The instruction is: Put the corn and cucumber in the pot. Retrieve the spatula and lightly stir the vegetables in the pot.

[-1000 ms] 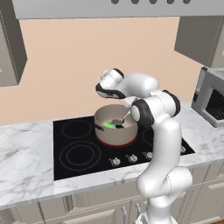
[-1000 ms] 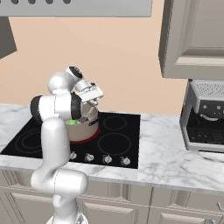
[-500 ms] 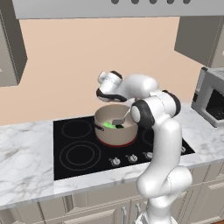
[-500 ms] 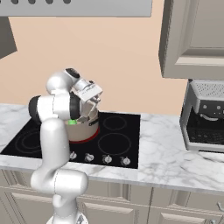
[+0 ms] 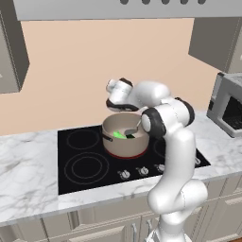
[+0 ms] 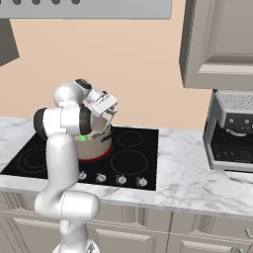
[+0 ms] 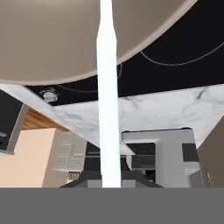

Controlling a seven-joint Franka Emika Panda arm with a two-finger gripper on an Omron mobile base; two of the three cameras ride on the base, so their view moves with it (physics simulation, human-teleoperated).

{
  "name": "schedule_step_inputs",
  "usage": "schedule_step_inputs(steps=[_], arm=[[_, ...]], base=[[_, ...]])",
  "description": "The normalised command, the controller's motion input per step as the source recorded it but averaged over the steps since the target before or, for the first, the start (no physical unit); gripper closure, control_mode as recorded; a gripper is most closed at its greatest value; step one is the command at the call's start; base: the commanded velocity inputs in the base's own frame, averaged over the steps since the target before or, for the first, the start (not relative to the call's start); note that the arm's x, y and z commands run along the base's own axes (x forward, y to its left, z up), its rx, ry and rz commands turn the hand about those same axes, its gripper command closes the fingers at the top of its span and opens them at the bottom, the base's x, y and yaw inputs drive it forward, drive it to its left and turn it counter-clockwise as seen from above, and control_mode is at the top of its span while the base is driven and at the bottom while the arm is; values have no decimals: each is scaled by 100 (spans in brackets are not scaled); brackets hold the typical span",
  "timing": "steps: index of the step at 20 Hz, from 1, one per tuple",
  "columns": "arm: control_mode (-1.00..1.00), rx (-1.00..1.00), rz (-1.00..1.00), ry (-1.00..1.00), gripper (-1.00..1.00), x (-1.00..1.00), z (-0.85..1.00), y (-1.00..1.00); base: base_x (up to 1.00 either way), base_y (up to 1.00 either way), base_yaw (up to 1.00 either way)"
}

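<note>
The beige-tan pot [image 5: 124,142] stands on the black cooktop [image 5: 85,163]. The bright green cucumber [image 5: 118,135] lies inside it and also shows at the pot's rim [image 6: 82,138] from the right. The corn is hidden. My gripper [image 5: 136,115] hangs just above the pot's right side, shut on the thin white handle of the spatula [image 5: 137,126], which slants down into the pot. In the hand view the handle [image 7: 107,109] runs straight up from my gripper [image 7: 109,177] to the pot's tan wall [image 7: 65,39]. The spatula's head is visible inside the pot.
A row of knobs [image 5: 142,171] lines the cooktop's front edge. Marble counter [image 5: 28,179] flanks it on both sides. A coffee machine stands at the right, and a range hood [image 5: 118,7] hangs overhead.
The hand has shifted only slightly above the pot, the spatula staying in its grip. The pot and the cucumber have not moved.
</note>
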Motion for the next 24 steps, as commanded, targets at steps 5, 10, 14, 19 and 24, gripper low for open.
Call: schedule_step_inputs(steps=[5, 10, 14, 19, 24], arm=[[-100, -12, 0, 3, 100, 46, -25, 31], [-100, -12, 4, 0, 100, 19, -6, 50], [-100, -16, 6, 8, 100, 47, -22, 32], [-100, -7, 14, 1, 100, 4, -4, 27], [-100, 0, 13, -1, 100, -23, 7, -7]], base=[[0, 0, 0], [0, 0, 0], [0, 0, 0], [0, 0, 0], [0, 0, 0]])
